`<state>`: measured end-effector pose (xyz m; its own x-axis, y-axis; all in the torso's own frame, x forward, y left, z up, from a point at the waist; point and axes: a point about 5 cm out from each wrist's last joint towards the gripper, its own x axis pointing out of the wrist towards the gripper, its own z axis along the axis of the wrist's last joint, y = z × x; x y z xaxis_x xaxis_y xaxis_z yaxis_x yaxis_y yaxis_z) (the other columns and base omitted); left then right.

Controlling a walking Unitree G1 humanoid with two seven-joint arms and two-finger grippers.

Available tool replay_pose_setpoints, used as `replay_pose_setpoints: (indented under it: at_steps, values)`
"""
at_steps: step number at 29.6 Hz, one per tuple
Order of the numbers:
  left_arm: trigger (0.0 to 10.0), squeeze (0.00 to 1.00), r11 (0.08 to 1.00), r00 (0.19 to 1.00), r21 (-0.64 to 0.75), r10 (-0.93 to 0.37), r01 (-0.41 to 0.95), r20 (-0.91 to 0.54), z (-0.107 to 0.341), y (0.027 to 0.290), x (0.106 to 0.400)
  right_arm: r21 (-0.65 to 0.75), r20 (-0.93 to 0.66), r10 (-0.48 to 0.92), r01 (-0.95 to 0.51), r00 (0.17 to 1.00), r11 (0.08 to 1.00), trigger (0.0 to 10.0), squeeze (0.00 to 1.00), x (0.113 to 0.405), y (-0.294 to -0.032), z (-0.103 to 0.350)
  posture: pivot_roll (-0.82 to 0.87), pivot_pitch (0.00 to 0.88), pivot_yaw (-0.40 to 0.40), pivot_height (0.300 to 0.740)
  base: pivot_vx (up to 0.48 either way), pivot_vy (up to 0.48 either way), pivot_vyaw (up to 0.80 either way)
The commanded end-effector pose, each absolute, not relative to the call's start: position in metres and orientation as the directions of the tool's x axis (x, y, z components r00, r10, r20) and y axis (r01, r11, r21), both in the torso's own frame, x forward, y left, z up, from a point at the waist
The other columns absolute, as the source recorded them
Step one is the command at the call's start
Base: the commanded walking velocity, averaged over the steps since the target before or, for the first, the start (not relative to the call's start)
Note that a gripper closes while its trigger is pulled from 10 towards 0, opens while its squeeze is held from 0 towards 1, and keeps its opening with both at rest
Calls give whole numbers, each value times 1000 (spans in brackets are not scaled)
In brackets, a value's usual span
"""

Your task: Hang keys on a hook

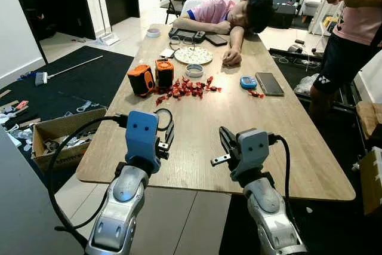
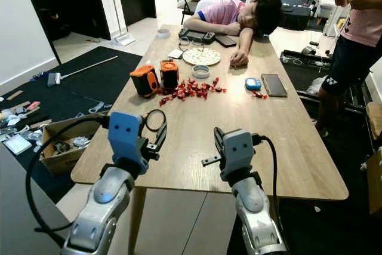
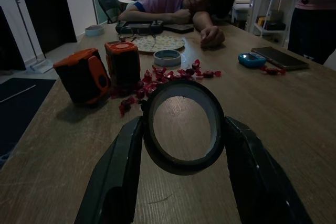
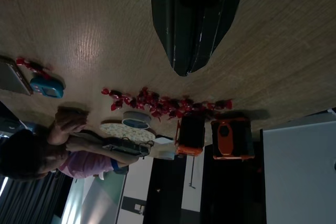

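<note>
The robot had silver arms, blue-grey wrist housings, looping black cables, and long black fingers.

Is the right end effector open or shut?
Shut. The right end effector has its two black fingers pressed together, with nothing between them, above the wooden table.

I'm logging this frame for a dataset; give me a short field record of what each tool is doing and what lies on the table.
left tool: shut on a black ring, above the near table edge
right tool: shut, empty, over bare wood
table: two orange-black boxes, red sweets, patterned plate, phone
people: one slumped on the far end, one standing at the right
</note>
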<state>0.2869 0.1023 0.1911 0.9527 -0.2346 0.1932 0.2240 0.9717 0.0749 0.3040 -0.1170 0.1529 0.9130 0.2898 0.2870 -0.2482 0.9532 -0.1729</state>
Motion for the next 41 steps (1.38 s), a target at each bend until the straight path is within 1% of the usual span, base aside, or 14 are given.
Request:
replay_pose_setpoints:
  at_steps: [1, 14, 16, 17, 18, 22, 24, 26, 28, 31, 33, 38, 41]
  values:
    - [10000, 0, 974, 957, 85, -224, 211, 184, 188, 104, 285, -175, 286, 302, -260, 910, 950, 10000, 0, 303, -115, 151, 120, 92, -22, 740, 0, 0, 0]
    - [10000, 0, 975, 960, 92, -215, 202, 179, 185, 107, 284, -172, 282, 305, -264, 910, 949, 10000, 0, 303, -114, 149, 123, 93, -18, 740, 0, 0, 0]
    - [10000, 0, 975, 967, 139, -194, 172, 167, 177, 118, 276, -173, 272, 292, -252, 917, 952, 10000, 0, 299, -118, 145, 125, 92, -16, 740, 0, 0, 0]
    - [10000, 0, 975, 967, 139, -194, 172, 167, 177, 118, 276, -173, 272, 292, -252, 917, 952, 10000, 0, 299, -118, 145, 125, 92, -16, 740, 0, 0, 0]
    - [10000, 0, 972, 970, 171, -187, 160, 155, 171, 123, 270, -176, 263, 289, -249, 921, 952, 10000, 0, 297, -121, 142, 125, 93, -17, 740, 0, 0, 0]
    - [10000, 0, 944, 977, 298, -184, 144, 108, 150, 145, 248, -235, 207, 326, -277, 922, 932, 10000, 0, 281, -136, 127, 132, 100, -20, 740, 0, 0, 0]
    - [10000, 0, 939, 977, 314, -183, 141, 110, 149, 149, 247, -249, 200, 338, -286, 920, 925, 10000, 0, 279, -139, 126, 132, 100, -20, 740, 0, 0, 0]
    - [10000, 0, 935, 978, 334, -172, 124, 120, 150, 155, 249, -265, 198, 352, -295, 915, 918, 10000, 0, 279, -143, 127, 132, 100, -20, 740, 0, 0, 0]
    - [10000, 0, 929, 975, 356, -160, 96, 154, 159, 161, 258, -283, 219, 353, -288, 909, 915, 10000, 0, 284, -146, 135, 137, 101, -20, 740, 0, 0, 0]
    - [10000, 0, 919, 968, 385, -171, 88, 186, 171, 169, 266, -297, 246, 349, -272, 904, 915, 10000, 0, 287, -152, 146, 133, 102, -15, 740, 0, 0, 0]
    - [10000, 0, 916, 966, 389, -178, 93, 189, 173, 172, 266, -305, 253, 346, -265, 903, 915, 10000, 0, 287, -156, 149, 132, 103, -14, 740, 0, 0, 0]
    - [10000, 0, 912, 961, 395, -199, 110, 192, 182, 181, 265, -321, 266, 299, -209, 916, 924, 10000, 0, 288, -175, 157, 123, 105, -2, 740, 0, 0, 0]
    - [10000, 0, 908, 959, 402, -209, 119, 189, 181, 181, 265, -314, 263, 294, -206, 919, 927, 10000, 0, 286, -175, 155, 123, 105, -2, 740, 0, 0, 0]
